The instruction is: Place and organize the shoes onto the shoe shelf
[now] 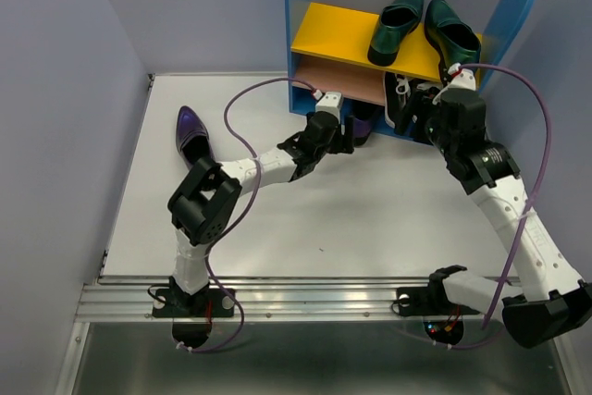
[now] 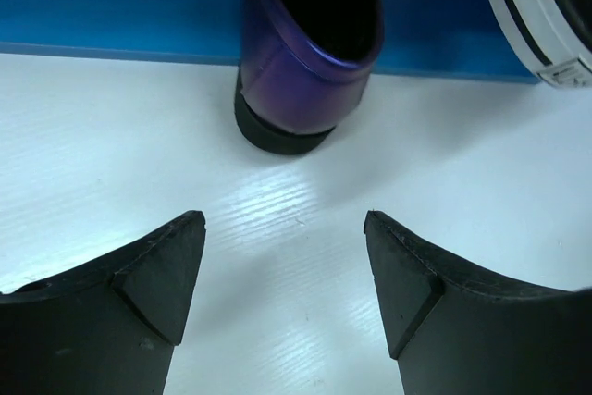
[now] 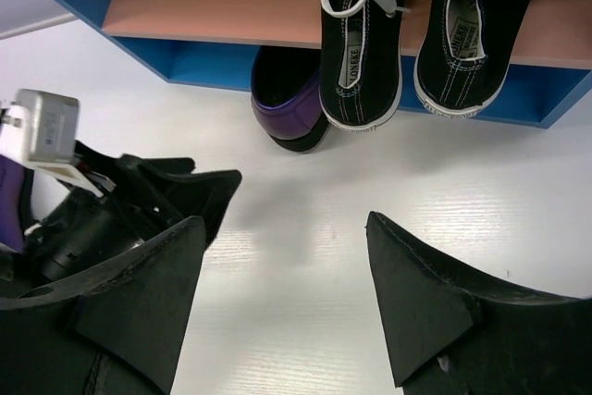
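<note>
The white counter (image 1: 370, 219) carries the shoe shelf (image 1: 301, 6) at its far edge, and most of the sorting looks done. The two green loafers (image 1: 400, 23) lie on the yellow upper board. The pair of black sneakers (image 3: 361, 53) sits side by side on the tan middle board, heels toward the arms. One purple shoe (image 2: 310, 71) is tucked in at the blue base, just left of and below the sneakers, its heel jutting out over the counter. Its partner, the other purple shoe (image 1: 191, 133), lies alone on the counter far to the left, well apart from the shelf. So the step in hand appears to be the purple pair, with one shoe in and one to fetch. The left pincer (image 2: 284, 217) hovers low just behind the tucked shoe's heel, jaws wide and gripping nothing. The right pincer (image 3: 285, 221) hangs in front of the sneakers, also wide and empty, with the left arm's wrist just beside it. The next move likely falls to the left arm, which is nearer. It should draw back from the shelf, swing left to the lone shoe, close on it across its sides, and slide it in beside its partner. The right arm crowds the shelf front, so it may need to give way first.
</note>
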### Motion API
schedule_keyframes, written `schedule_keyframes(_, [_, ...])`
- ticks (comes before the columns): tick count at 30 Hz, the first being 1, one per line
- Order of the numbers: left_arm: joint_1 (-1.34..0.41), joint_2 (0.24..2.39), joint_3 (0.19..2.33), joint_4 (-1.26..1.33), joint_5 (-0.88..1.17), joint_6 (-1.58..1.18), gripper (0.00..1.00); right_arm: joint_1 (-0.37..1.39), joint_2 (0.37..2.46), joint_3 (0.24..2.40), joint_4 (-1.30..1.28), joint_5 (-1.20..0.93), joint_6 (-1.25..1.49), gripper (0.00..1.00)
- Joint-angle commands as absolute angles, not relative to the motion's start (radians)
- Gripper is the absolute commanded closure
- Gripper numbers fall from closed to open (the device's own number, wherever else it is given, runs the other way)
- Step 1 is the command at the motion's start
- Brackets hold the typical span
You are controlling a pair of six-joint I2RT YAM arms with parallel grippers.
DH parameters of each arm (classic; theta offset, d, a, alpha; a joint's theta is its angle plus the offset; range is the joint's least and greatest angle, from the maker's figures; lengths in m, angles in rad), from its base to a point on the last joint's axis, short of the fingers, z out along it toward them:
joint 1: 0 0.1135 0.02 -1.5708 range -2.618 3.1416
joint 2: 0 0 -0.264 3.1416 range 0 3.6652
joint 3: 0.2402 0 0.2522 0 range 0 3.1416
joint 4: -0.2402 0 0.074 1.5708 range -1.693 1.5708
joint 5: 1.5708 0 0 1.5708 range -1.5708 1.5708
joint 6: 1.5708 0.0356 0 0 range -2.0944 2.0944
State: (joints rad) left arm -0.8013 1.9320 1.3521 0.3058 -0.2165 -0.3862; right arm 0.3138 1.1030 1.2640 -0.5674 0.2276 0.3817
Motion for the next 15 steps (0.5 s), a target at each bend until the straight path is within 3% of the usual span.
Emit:
schedule_keyframes(1, [-0.816, 1.934, 1.359, 0.362, -0.117, -0.333, 0.20, 0.310, 1.078, 1.270, -0.517, 0.219, 0.380, 0.24])
schedule_keyframes(15, [-0.818, 2.146, 1.629, 0.334, -0.048, -0.284, 0.21, 0.310, 1.078, 1.293, -0.532, 0.219, 0.380, 0.23])
